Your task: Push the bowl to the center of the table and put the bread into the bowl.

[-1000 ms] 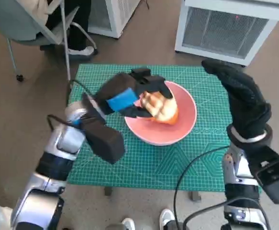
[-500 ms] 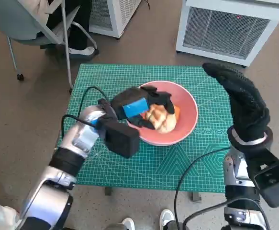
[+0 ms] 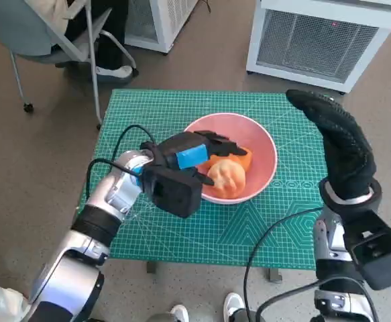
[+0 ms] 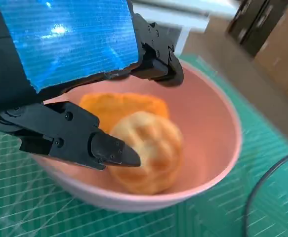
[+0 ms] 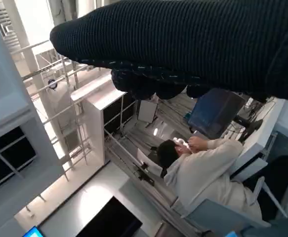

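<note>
Left hand [image 3: 192,155] released bread [image 3: 226,177] into bowl [image 3: 265,161].

Green cutting mat [image 3: 262,221], chair [image 3: 44,40], white cabinet [image 3: 322,40]

The left hand [image 3: 194,155] covers part of the bowl [image 3: 265,157] rim, and the orange thing [image 3: 239,159] behind the bread [image 3: 227,178] is half hidden.

The bowl [image 3: 262,161] is salmon pink inside and whitish outside. The bread [image 3: 227,176] is pale golden tan, and behind it lies a brighter orange piece [image 3: 232,159], perhaps more bread. The mat [image 3: 275,221] is teal green with a fine white grid. The left hand [image 3: 192,155] is black with shiny blue tape; the right hand [image 3: 336,141] wears black knit.
</note>
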Robot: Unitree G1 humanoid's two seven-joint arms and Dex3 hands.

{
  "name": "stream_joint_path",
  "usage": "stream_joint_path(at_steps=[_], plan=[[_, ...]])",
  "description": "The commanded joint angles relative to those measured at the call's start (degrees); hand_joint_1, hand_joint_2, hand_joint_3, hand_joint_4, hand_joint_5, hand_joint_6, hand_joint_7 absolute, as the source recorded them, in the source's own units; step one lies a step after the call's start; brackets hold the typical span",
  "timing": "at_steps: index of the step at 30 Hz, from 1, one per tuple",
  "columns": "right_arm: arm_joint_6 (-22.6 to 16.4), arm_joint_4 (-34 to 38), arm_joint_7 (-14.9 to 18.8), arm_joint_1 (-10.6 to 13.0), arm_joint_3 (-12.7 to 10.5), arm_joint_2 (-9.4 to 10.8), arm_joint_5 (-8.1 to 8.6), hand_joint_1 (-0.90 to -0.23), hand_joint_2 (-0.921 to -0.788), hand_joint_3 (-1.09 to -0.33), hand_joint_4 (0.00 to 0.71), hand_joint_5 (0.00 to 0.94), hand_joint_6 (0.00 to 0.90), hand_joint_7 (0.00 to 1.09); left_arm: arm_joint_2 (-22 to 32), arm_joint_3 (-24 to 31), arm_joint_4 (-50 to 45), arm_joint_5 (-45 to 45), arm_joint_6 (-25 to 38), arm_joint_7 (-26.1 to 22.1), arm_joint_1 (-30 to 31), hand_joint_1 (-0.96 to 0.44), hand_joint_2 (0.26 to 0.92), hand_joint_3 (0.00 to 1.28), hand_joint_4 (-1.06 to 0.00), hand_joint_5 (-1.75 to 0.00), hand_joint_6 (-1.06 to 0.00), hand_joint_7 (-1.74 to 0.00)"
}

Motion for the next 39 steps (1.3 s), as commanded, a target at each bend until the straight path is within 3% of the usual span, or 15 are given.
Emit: stream_joint_path(at_steps=[1, 10, 20, 28, 39], plan=[[-0.48, 1.4, -0.54, 0.71, 0.16, 0.4, -0.6, -0.624, -0.921, -0.789, 0.252, 0.0, -0.001, 0.62, -0.34, 2.91, 0.66, -3.44, -4.73, 2.55, 1.66, -0.37, 0.921, 0.05, -0.13, 0.0, -0.34, -0.03], [-0.46, 1.78, -0.59, 0.35, 0.3, 0.79, 0.22, -0.625, -0.921, -0.79, 0.246, 0.0, -0.001, 0.61, -2.65, 10.58, 1.17, -12.95, -15.78, 7.21, 4.42, -0.47, 0.921, 0.1, -0.15, -0.01, -0.32, -0.01], [0.9, 0.54, -0.48, -0.02, 0.68, 1.35, 1.62, -0.615, -0.921, -0.788, 0.245, 0.0, -0.001, 0.6, -8.59, 17.63, -3.79, -24.13, -24.53, 10.15, 8.82, -0.49, 0.921, 0.28, -0.23, -0.03, -0.34, -0.02], [2.24, -0.55, -0.38, -0.27, 1.11, 1.75, 2.46, -0.605, -0.921, -0.78, 0.246, 0.0, 0.001, 0.6, -9.81, 19.21, -13.59, -28.5, -23.65, 9.5, 13.59, -0.52, 0.921, 0.42, -0.24, -0.01, -0.32, -0.01], [3.72, -2.46, 0.07, -0.14, 1.33, 2.09, 3.43, -0.602, -0.921, -0.776, 0.247, 0.001, 0.005, 0.62, -10.99, 19.35, -23.27, -34.89, -19.89, 6.71, 18.26, -0.54, 0.921, 0.44, -0.24, -0.01, -0.31, 0.0]])
